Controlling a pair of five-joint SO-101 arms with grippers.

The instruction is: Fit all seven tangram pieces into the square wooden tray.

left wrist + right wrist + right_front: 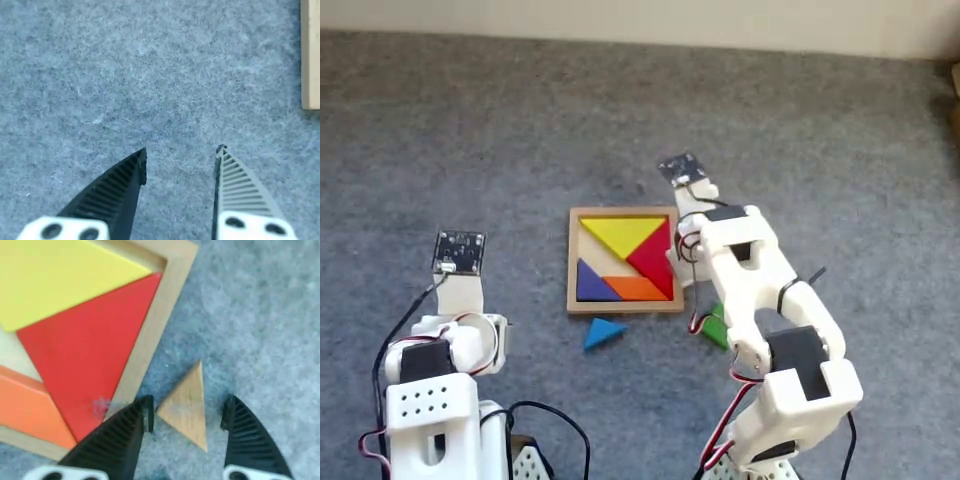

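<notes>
**Right gripper straddles a bare-wood triangle beside the part-filled tray**

In the high view the right arm (760, 290) covers the 3 o'clock rim of the square wooden tray (576, 262) and hides whatever lies under its wrist. A green piece (716, 326), at 4 o'clock from the tray, shows as a sliver past the arm, so its shape cannot be told. Any print on the small wrist boards is too small to read.

The right wrist view shows the right gripper (188, 412) low over the grey felt (265, 315). Its black fingers (125, 440) are spread, one on each side of a plain wooden triangle (187, 407), and whether they touch it cannot be told. That triangle lies flat just outside the tray's rim, near the middle of one side.

The tray sits mid-table and holds four pieces:
- a yellow triangle (620, 234) at 12 o'clock
- a red triangle (656, 260) at 3 o'clock
- an orange piece (638, 288) at 6 o'clock
- a purple triangle (590, 282) at 8 o'clock

A strip of pale bare floor shows at 9 o'clock. A blue triangle (603, 332) lies on the felt at 6 o'clock from the tray, apart from it.

The left gripper (181, 157) is at 8 o'clock from the tray, fingers apart over bare felt, holding nothing, with the tray's edge at the frame's border
</notes>
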